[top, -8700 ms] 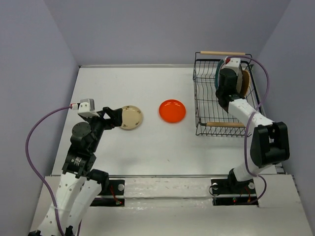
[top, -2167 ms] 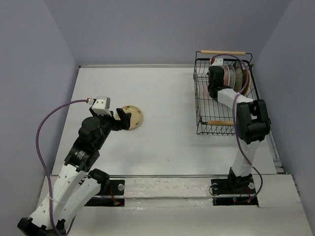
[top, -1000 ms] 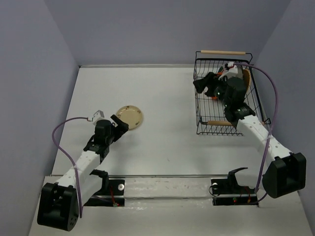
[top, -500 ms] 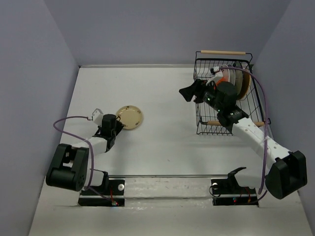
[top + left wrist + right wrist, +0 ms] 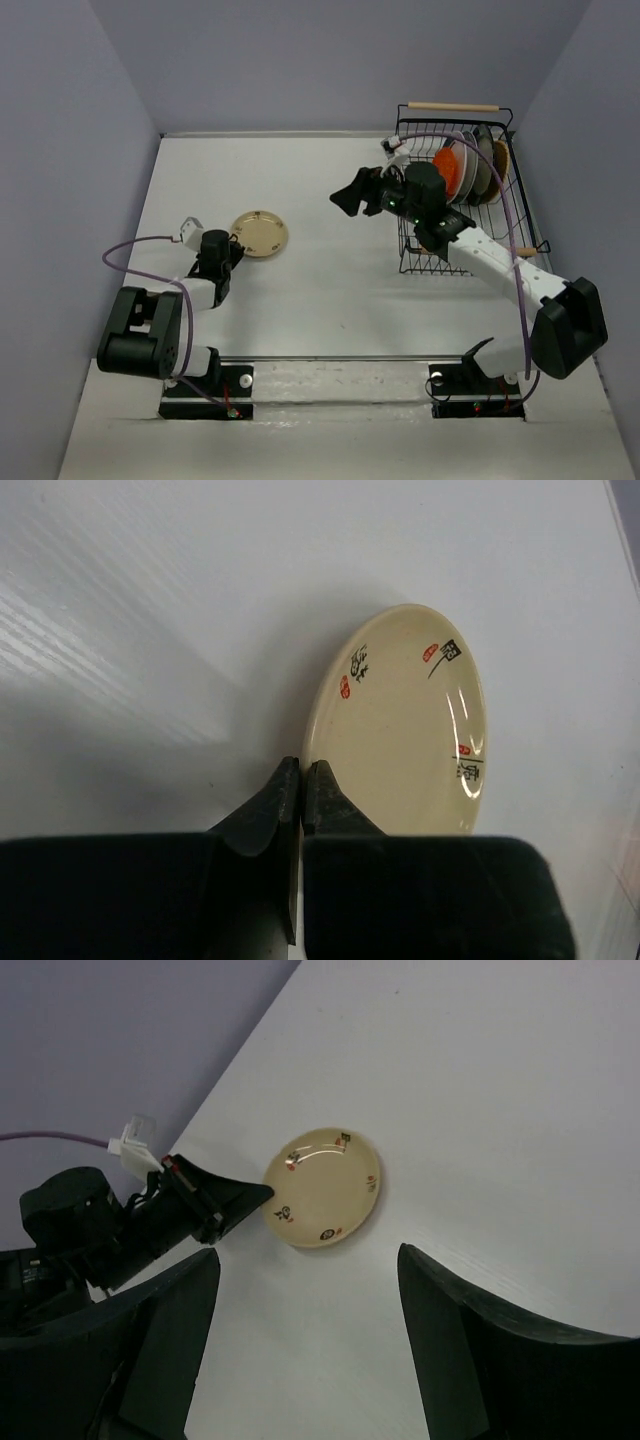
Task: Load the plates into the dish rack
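Note:
A small beige plate (image 5: 258, 233) (image 5: 400, 720) (image 5: 322, 1187) with red and black marks lies on the white table at the left. My left gripper (image 5: 231, 251) (image 5: 302, 770) is low at its near-left edge, jaws shut with the plate's rim pinched between the tips. The black wire dish rack (image 5: 415, 235) stands at the right with several plates on edge in it, an orange-red one (image 5: 447, 172) at the left end. My right gripper (image 5: 352, 196) (image 5: 310, 1350) hangs open and empty over the table left of the rack, facing the beige plate.
The rack's wooden handles (image 5: 453, 106) lie at its far and near ends. Purple walls close in the table on three sides. The left arm's purple cable (image 5: 130, 250) loops beside the plate.
My left gripper has shut on the beige plate's rim, and the plate has shifted slightly left. My right gripper has come out of the rack and moved left over the table.

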### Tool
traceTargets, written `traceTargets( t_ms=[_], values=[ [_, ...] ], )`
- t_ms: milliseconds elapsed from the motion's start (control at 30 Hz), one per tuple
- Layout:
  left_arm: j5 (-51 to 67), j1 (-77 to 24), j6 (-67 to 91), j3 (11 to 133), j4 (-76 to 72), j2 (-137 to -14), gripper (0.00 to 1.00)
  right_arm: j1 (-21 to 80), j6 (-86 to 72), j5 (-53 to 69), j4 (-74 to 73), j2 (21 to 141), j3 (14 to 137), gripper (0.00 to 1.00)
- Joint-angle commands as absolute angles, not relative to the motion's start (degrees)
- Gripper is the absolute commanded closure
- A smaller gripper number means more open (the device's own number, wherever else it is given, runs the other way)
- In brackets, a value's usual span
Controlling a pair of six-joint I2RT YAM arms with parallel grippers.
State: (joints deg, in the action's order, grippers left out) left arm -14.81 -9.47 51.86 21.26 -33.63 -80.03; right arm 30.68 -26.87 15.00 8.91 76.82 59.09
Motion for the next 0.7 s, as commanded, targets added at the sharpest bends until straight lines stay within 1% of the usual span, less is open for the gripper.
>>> traceTargets(
  t_ms=[0,200,267,333,467,567,667],
  values=[
    [-11.36,-9.14,49.75,17.15,-40.6,-73.14,0.94,34.98,-22.94,20.29,5.29,81.98,66.25,0.22],
    [-1.08,-9.49,48.08,11.96,-39.65,-53.39,0.94,37.61,-21.88,20.74,2.82,90.16,70.57,0.15],
    [2.87,-9.58,47.9,11.08,-38.42,-49.24,0.94,37.62,-22.06,21.8,2.29,92.54,71.71,0.14],
    [4.39,-9.75,47.99,10.37,-36.48,-44.07,0.94,37.62,-21.97,21.62,0.18,95.17,74.34,0.13],
    [9.74,-9.84,47.03,11.51,-33.75,-40.7,0.94,38.67,-23.2,28.62,-0.7,98.61,75.23,0.13],
    [12.56,-9.84,46.93,12.65,-32.87,-39.47,0.94,39.29,-23.12,31.54,2.72,98.53,74.97,0.14],
    [13.71,-10.02,46.93,13.18,-32.43,-37.89,0.94,39.29,-24.08,32.87,3.95,98.35,74.1,0.17]
  ],
)
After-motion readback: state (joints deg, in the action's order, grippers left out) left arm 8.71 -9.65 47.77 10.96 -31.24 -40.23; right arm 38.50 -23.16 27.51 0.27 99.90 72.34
